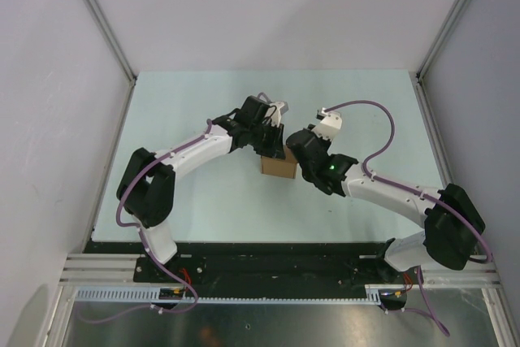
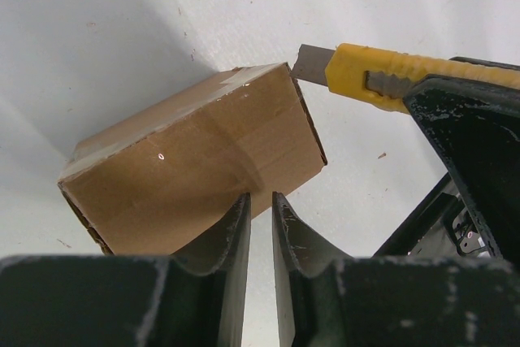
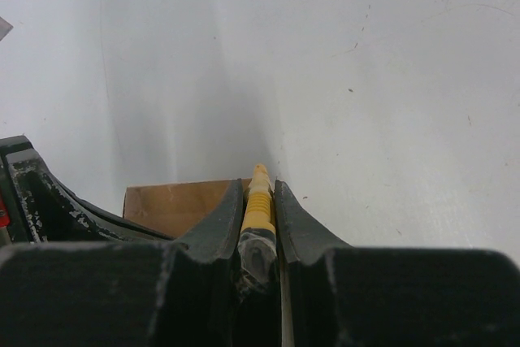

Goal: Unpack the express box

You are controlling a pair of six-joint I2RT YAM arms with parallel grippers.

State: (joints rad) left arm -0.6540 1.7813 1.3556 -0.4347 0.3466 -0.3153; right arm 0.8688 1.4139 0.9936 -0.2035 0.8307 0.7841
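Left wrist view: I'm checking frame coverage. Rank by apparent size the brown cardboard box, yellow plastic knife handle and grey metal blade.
Largest: brown cardboard box.
Then: yellow plastic knife handle, visible part only.
Smallest: grey metal blade.
No close calls.

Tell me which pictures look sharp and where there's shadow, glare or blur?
Top external view: evenly lit, sharp, hardly any shadow. Left wrist view: express box crisp, one tiny glare speck, table shadowed behind it. Right wrist view: knife handle blurred, close to the lens.
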